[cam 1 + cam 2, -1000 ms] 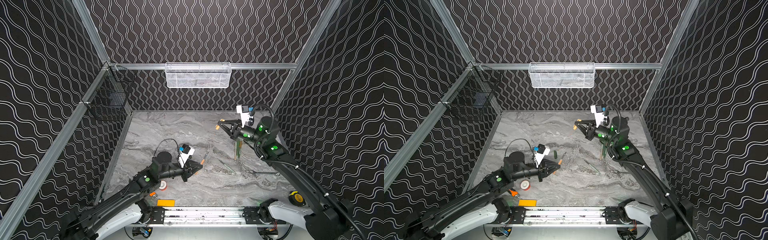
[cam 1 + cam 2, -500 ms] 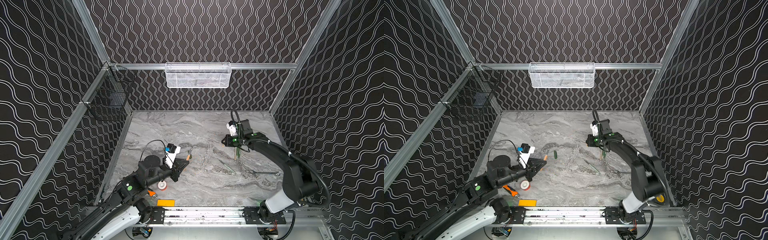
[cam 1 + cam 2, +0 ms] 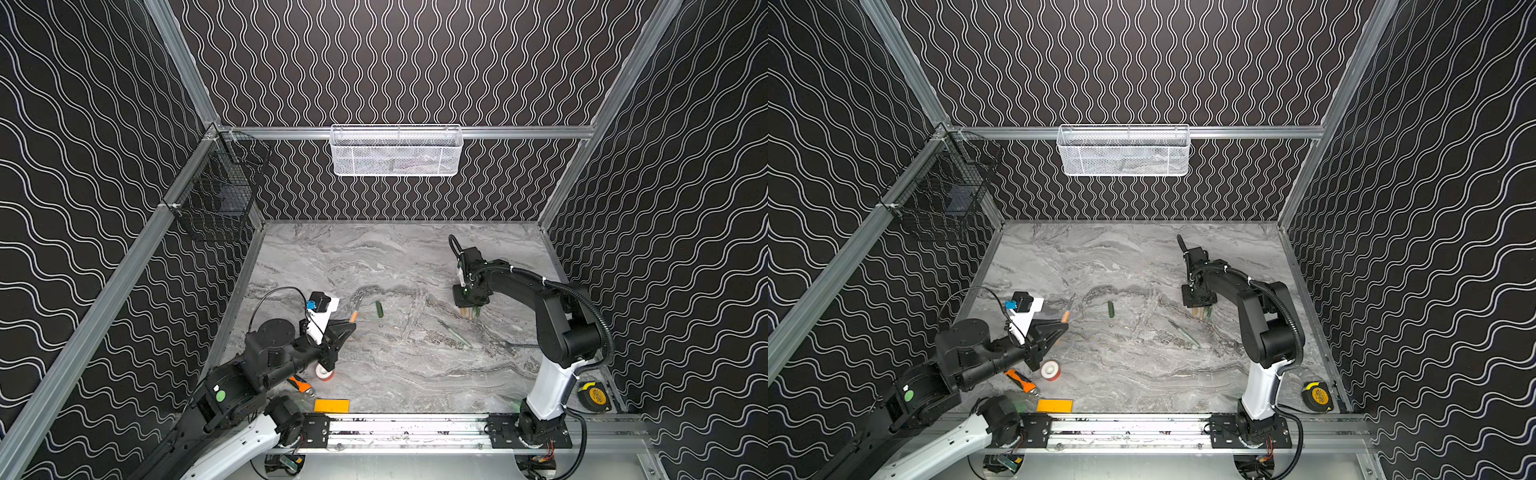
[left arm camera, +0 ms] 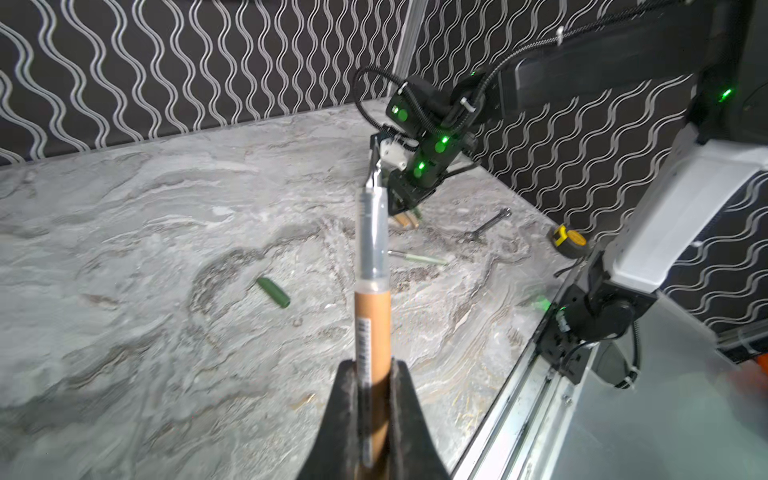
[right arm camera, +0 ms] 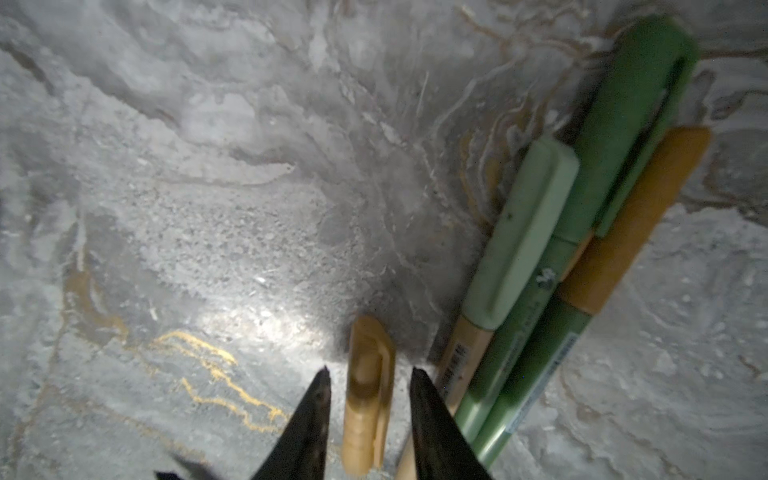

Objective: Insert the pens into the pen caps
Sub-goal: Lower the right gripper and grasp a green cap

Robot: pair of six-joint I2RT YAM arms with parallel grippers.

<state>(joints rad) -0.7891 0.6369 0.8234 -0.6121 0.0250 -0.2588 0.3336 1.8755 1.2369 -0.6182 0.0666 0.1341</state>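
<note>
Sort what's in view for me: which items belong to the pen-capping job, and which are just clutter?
Job: tan pen in left gripper; tan cap at right gripper; dark green cap; loose green pen; capped pens.
Clutter: wrench; tape measure; tape roll; orange-handled tool; yellow card.

The left arm (image 3: 274,357) lies low and reaches forward, its left tool (image 4: 371,388) clamped on a tan pen (image 4: 372,324). The right arm (image 3: 552,316) arches over, wrist bent down, right tool (image 5: 368,380) pointing at the counter (image 5: 208,208), jaws parted.
</note>
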